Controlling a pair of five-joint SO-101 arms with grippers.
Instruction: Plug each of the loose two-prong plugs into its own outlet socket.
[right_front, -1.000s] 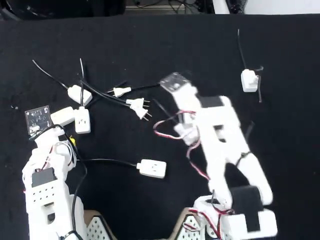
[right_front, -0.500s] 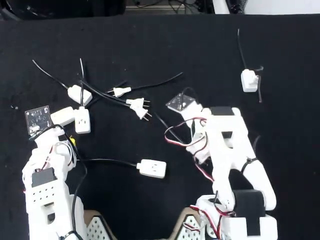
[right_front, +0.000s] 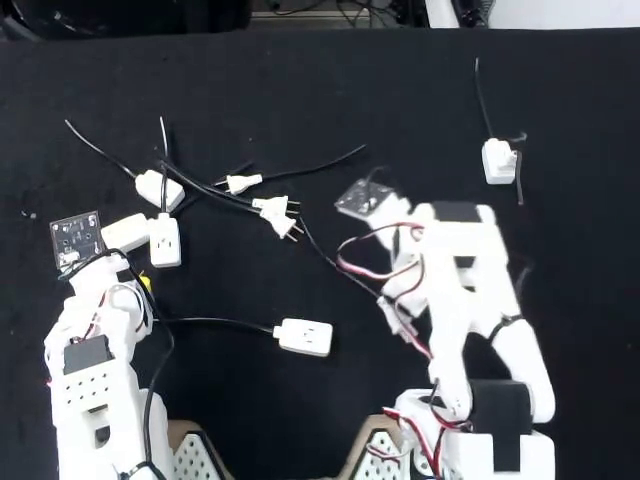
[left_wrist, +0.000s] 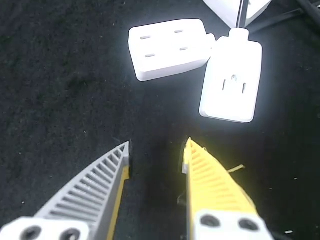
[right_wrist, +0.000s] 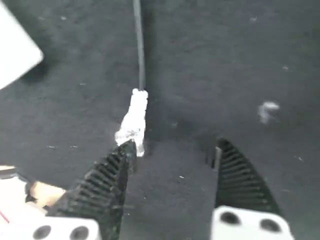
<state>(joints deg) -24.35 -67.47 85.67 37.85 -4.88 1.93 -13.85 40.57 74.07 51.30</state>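
Approach step: right claw (right_wrist: 173, 146) gapes empty beside cable (right_wrist: 139, 45) (left claw (left_wrist: 156, 145) likewise open); next, probably grip 1 plug (right_front: 277, 212).

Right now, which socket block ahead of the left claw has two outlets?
The wider block, showing four slots; the narrower block beside it shows only one slot pair.

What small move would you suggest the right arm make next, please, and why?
Probably move the right gripper toward the nearest loose plug: the gripper is open and empty above the mat, and that plug lies unplugged nearby.
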